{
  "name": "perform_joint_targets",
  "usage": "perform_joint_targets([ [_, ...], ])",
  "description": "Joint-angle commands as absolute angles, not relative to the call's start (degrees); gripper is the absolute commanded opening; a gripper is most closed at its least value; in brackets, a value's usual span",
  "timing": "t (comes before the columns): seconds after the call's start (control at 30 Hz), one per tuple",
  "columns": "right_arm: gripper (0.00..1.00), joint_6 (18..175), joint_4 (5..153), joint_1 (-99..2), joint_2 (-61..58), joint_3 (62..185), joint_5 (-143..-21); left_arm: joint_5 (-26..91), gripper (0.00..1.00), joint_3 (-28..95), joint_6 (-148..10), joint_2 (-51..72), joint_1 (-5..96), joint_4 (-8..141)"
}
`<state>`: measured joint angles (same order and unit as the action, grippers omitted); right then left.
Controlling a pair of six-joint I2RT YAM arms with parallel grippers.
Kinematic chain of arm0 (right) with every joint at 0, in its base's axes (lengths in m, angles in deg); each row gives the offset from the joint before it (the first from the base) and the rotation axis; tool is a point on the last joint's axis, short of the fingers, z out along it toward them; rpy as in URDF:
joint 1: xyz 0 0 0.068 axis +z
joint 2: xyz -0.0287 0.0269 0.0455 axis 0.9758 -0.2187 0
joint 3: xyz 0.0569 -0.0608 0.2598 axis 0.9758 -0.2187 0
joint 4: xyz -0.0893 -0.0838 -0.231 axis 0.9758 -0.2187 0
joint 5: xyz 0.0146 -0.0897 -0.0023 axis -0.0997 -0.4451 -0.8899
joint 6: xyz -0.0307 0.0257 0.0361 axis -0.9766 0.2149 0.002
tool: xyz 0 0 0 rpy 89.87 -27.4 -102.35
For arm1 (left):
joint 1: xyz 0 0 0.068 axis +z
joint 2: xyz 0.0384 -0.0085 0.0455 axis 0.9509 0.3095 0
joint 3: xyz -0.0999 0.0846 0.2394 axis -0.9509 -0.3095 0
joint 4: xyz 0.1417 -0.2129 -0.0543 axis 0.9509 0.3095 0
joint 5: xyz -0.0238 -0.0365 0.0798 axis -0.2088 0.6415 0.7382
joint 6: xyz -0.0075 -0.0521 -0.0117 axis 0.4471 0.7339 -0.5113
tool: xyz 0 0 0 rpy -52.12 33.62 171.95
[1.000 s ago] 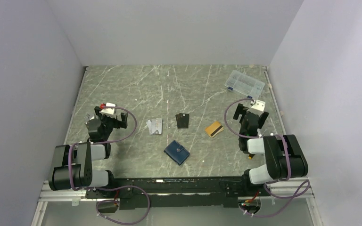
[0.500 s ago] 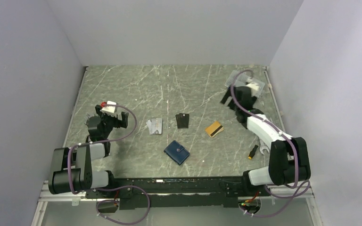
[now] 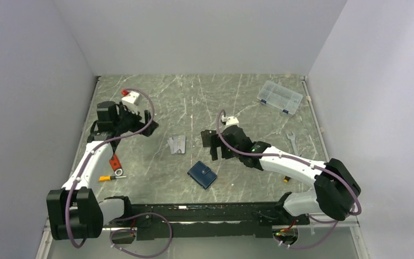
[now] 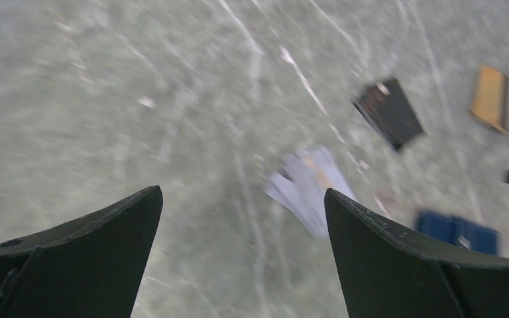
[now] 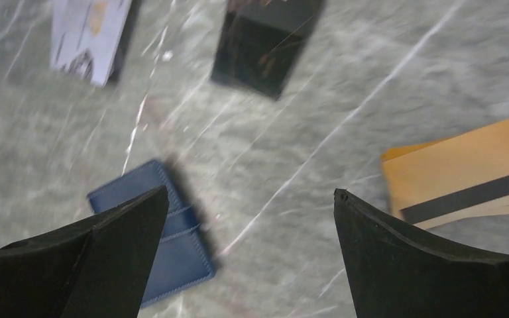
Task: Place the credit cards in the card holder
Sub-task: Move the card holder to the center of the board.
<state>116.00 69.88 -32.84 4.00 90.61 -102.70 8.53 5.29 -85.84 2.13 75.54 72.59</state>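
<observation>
Two overlapping silver-grey credit cards (image 3: 177,144) lie left of centre, and show blurred in the left wrist view (image 4: 311,185). The orange-gold card with a dark stripe (image 5: 460,172) lies right of my right gripper's fingers; my right arm hides it in the top view. The navy card holder (image 3: 202,174) lies closed near the front, also under my right gripper's left finger (image 5: 152,232). My right gripper (image 3: 211,144) hovers open and empty between card holder and orange card. My left gripper (image 3: 143,124) hangs open and empty, left of the silver cards.
A flat black rectangle (image 5: 265,43) lies beyond the right gripper. A clear compartment box (image 3: 280,97) stands at the back right. A wrench (image 3: 292,141) lies on the right. A red-handled tool (image 3: 115,163) and a small screwdriver (image 3: 108,177) lie at the left.
The right arm swung from the right side, past the far right, to the centre over the cards. The left arm stretched out and away. Both wrist views are blurred by motion.
</observation>
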Motion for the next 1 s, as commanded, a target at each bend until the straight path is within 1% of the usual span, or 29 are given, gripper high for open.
perform_joint_targets([
  [0.0,0.95,115.6,68.9,-30.2,5.7,88.9,-95.4,4.4,0.99,7.5,-83.3,0.1,68.8,93.5],
  [0.07,0.93,115.6,69.8,-30.2,6.5,87.3,-90.6,3.5,0.99,6.4,-80.1,0.3,65.3,95.1],
  [0.2,0.87,115.3,71.5,-30.2,6.9,85.1,-82.2,2.1,0.99,3.4,-72.2,2.4,58.9,91.7],
  [0.33,0.81,115.2,73.6,-30.3,4.8,84.1,-75.6,4.0,0.99,1.1,-69.9,6.0,54.1,89.1],
  [0.47,0.78,115.6,75.8,-30.4,1.8,83.1,-73.3,4.4,0.99,0.4,-70.5,11.2,49.5,86.4],
  [0.6,0.72,117.3,78.7,-30.5,-1.2,81.7,-72.6,3.0,0.99,0.1,-70.7,15.8,46.2,82.3],
  [0.67,0.70,118.5,80.4,-30.5,-1.8,80.5,-72.1,2.1,0.97,0.2,-71.0,16.9,45.3,80.5],
  [0.83,0.67,120.3,84.7,-30.5,-3.4,78.6,-70.1,0.5,0.92,-2.6,-70.7,17.9,44.6,75.4],
  [0.9,0.63,121.0,86.1,-30.6,-4.4,77.9,-69.7,-0.1,0.90,-3.9,-70.7,18.2,44.5,73.2],
  [0.97,0.55,122.2,87.6,-30.5,-5.5,77.1,-69.4,-0.1,0.88,-4.7,-70.3,18.8,44.3,71.5],
])
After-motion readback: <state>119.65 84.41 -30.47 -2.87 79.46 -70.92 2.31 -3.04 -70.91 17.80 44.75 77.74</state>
